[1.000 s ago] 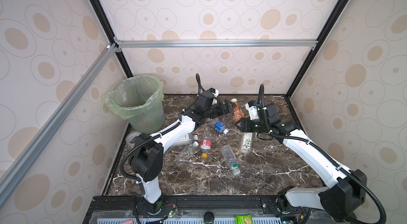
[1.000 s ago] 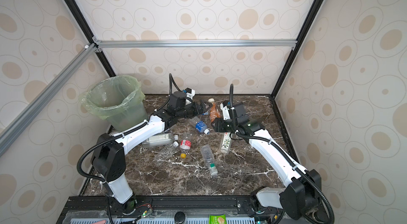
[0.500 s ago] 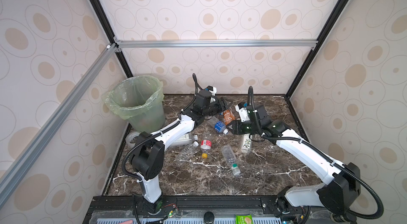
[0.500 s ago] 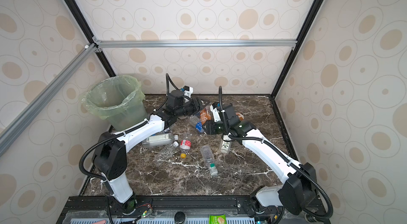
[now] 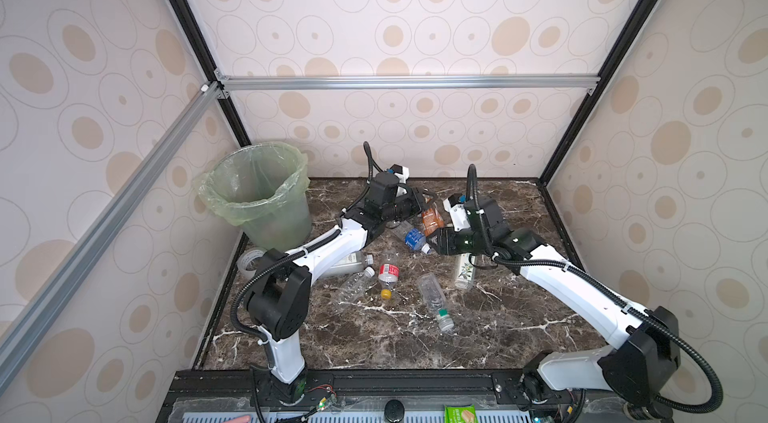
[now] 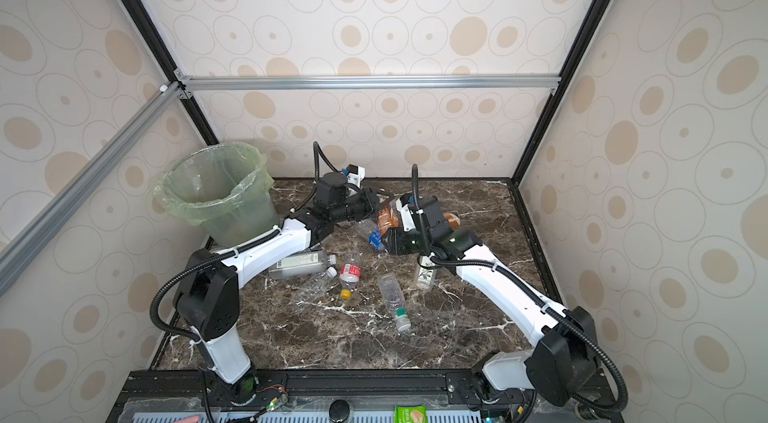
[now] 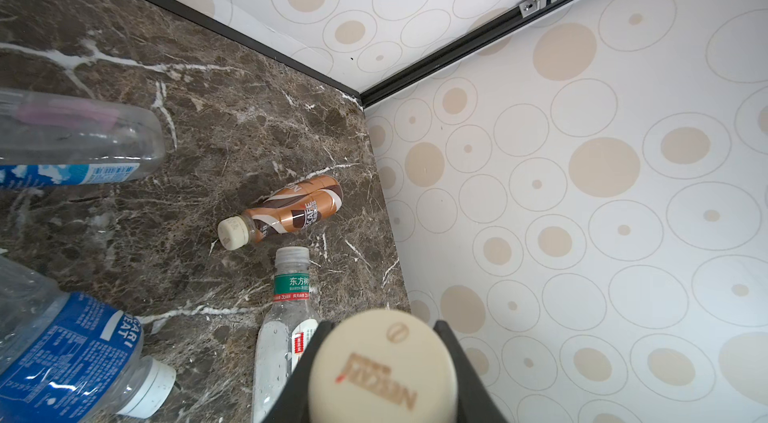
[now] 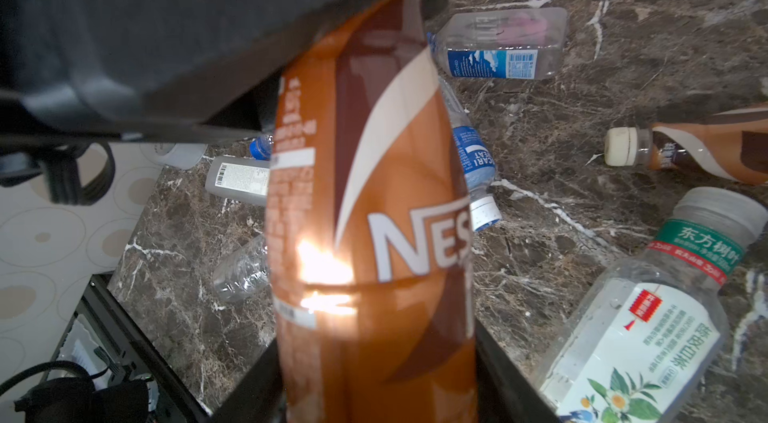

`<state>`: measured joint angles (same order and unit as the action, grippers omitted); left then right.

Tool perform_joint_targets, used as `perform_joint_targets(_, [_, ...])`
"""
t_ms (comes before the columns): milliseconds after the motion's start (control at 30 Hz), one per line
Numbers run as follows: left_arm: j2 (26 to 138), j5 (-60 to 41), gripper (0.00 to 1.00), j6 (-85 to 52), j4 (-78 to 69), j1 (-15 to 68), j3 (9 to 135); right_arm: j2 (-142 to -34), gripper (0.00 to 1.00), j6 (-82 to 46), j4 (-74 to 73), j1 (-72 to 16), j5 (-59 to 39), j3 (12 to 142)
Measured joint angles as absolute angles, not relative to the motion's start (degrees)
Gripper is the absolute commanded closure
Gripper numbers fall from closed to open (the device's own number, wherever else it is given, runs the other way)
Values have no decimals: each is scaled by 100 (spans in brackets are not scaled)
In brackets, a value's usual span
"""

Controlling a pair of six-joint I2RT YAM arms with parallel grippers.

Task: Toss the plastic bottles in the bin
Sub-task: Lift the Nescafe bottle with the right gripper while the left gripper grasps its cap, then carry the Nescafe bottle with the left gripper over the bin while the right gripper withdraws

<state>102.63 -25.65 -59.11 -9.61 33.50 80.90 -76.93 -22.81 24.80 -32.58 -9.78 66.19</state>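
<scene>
A brown-labelled plastic bottle (image 5: pixel 431 219) (image 8: pixel 374 234) hangs above the table's back middle between both arms. My left gripper (image 5: pixel 424 201) (image 7: pixel 382 342) is shut on its cream cap (image 7: pixel 382 367). My right gripper (image 5: pixel 436 239) (image 8: pixel 374 358) clasps its lower body, a finger against each side. The bin (image 5: pixel 270 225) (image 6: pixel 237 221), lined with a green bag, stands at the back left, well apart from both grippers. Several other plastic bottles lie on the marble: a blue-labelled one (image 5: pixel 413 238), a second brown one (image 7: pixel 291 213) (image 6: pixel 451 218) and a white-labelled one (image 5: pixel 465 273) (image 8: pixel 640 337).
Nearer the front lie a red-labelled bottle with a yellow cap (image 5: pixel 388 275), a clear one with a green cap (image 5: pixel 434 302), a crumpled clear one (image 5: pixel 353 283) and a grey-labelled one (image 5: pixel 351 263). A clear tape roll (image 5: pixel 249 263) sits by the bin's foot. Patterned walls close three sides.
My right gripper has carried the brown bottle leftward to the left gripper. The left gripper, open a second ago, has closed on the bottle's cap.
</scene>
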Motion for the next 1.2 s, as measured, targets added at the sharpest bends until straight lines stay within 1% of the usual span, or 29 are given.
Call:
perform_joint_targets(233, [10263,-2589,71,-5793,-869,3312,8073,-7695,24,-2296,2429,-3258,-1028,6598])
perform_joint_targets(367, [10263,-2563,70,-5640,-679,3216,8060,-7695,16,-2296,2405,-3258,-1037,6598])
perform_joint_targets(600, [10241,-2298,67,-5059,128,2902,8184,-7695,3,-2281,2392,-3258,-1055,6598])
perform_joint_targets(667, [10241,-2213,67,-4877,423,2746,8342,-7695,0,-2283,2383,-3258,-1055,6602])
perform_joint_targets(933, [10197,-1772,67,-4086,1542,2128,9500,-8062,0,-2263,2401,-3295,-1072,7244])
perform_joint_targets(1067, [10189,-1444,66,-3636,2187,1876,10296,-8438,0,-2091,2464,-3559,-1022,8016])
perform_joint_targets(1200, [10189,-913,66,-3175,2779,1671,11174,-8862,0,-1892,2493,-3911,-1009,8886])
